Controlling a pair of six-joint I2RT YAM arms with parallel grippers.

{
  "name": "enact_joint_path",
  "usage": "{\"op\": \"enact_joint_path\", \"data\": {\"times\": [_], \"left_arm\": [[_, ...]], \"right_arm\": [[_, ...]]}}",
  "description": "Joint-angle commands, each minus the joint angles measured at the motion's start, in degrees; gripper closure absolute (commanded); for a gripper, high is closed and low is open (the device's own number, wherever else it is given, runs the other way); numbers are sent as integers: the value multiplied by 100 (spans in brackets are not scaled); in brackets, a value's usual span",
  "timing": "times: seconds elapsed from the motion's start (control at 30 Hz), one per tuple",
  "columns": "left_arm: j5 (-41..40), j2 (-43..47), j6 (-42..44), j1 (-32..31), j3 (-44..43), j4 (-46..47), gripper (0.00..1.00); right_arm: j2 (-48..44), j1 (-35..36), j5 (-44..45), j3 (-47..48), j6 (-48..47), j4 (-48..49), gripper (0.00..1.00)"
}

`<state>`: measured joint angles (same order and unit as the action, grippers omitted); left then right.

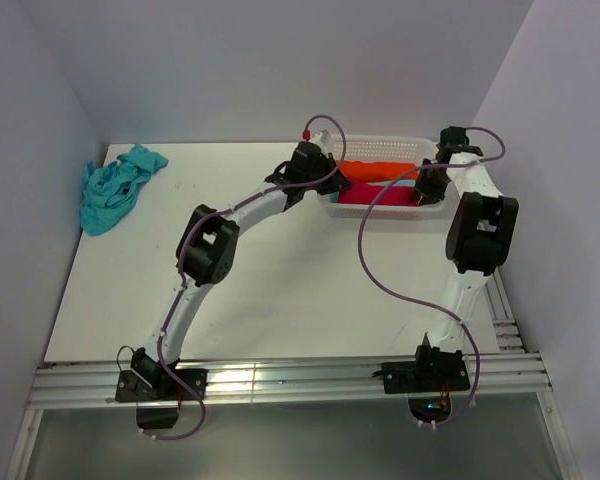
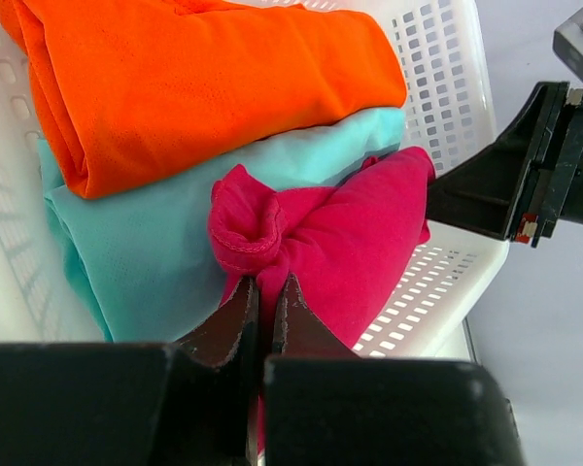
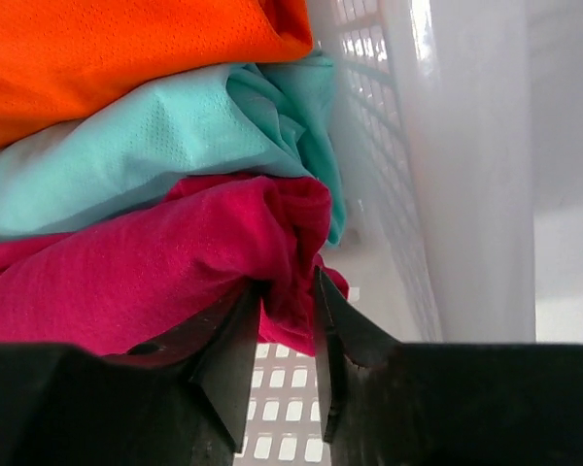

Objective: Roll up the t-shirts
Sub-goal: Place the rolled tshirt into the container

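One end of crimson t-shirt (image 2: 360, 233) pinched in left claw (image 2: 268, 285), right claw (image 3: 287, 287) opening at other (inside white basket (image 2: 447, 87)).

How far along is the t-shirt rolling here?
Done: orange tee and pale turquoise tee lie bundled in the basket. In hand: left gripper pinches an end of the crimson tee there, right gripper is opening at the other. Remaining: the crumpled turquoise tee on the table, unrolled.
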<state>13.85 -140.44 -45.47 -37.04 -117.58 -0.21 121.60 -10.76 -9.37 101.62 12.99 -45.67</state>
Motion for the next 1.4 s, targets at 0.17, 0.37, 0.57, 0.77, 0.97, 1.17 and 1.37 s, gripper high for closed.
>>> {"op": "enact_joint_path", "data": {"times": [0.17,0.37,0.57,0.77,0.97,1.17,1.37], "left_arm": [[-268,-133,285,39,86,-314,100],[-190,-124,241,47,174,-252,100],[-172,-124,206,39,174,-252,100],[-189,-106,197,47,191,-252,100],[-268,-80,223,47,358,-252,100],[-277,17,241,39,499,-164,100],[-225,-9,285,56,517,-190,100]], "right_arm": [[-628,-84,251,-309,-324,708,57],[-954,-84,251,-371,-253,753,60],[-1244,-75,67,-284,-183,665,57],[-1244,-49,-750,-204,-95,691,71],[-1095,311,-1322,-134,63,779,83],[-928,759,-1629,-73,247,875,88],[-454,1050,-1621,269,274,595,92]]}}
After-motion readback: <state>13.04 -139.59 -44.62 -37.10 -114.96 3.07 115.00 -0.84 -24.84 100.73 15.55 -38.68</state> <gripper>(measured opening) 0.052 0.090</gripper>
